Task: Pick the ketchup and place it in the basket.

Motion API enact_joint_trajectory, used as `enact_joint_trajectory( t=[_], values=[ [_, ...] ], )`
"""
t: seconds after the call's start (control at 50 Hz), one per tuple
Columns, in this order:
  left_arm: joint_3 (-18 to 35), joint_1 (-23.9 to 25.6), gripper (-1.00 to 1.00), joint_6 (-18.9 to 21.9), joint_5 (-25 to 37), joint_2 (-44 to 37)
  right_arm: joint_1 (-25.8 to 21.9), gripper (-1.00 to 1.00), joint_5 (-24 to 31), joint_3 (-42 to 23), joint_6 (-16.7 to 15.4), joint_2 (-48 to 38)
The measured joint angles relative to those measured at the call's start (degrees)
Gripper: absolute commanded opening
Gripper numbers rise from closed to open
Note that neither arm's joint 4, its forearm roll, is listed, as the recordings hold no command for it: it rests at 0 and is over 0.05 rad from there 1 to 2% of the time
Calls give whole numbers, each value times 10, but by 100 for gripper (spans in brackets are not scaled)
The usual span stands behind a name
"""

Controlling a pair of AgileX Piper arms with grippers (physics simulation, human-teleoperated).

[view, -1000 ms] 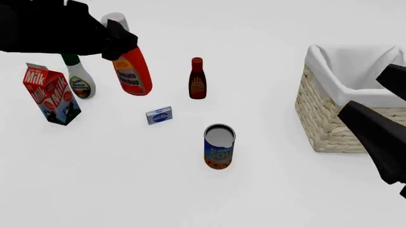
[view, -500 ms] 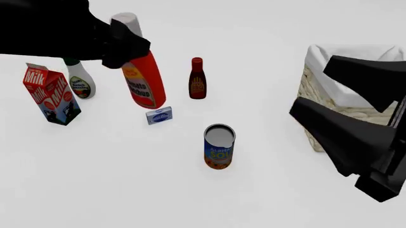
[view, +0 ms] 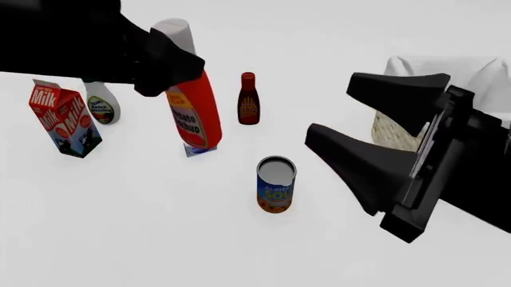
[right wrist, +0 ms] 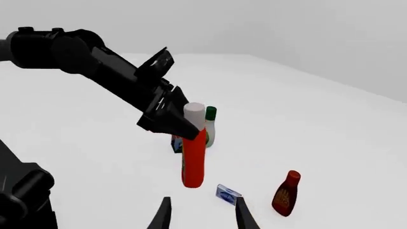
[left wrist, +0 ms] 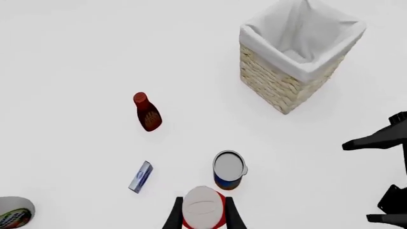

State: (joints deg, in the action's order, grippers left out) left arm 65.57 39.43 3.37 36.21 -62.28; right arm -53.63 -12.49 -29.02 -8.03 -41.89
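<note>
Ketchup (view: 194,113) lifted clear of table, clamped near cap by left gripper (view: 172,63) for carrying | right gripper (view: 382,128) spread wide, empty, positioned for handover | basket (left wrist: 296,57) far right, unfilled

The red-orange ketchup (view: 194,113) with its whitish cap hangs nearly upright above the table. The wicker basket (left wrist: 298,52), lined in white cloth, stands well apart to the right.
</note>
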Motion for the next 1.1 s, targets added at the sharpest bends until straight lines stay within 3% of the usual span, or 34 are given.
enact_joint_trajectory(
  t=[0.46,1.1],
  values=[
    [-18,32,-100,-8,6,16,-31,100,-35,-40,4,-81],
    [1,60,-100,-17,25,25,-41,100,-88,-75,39,-185]
  ],
)
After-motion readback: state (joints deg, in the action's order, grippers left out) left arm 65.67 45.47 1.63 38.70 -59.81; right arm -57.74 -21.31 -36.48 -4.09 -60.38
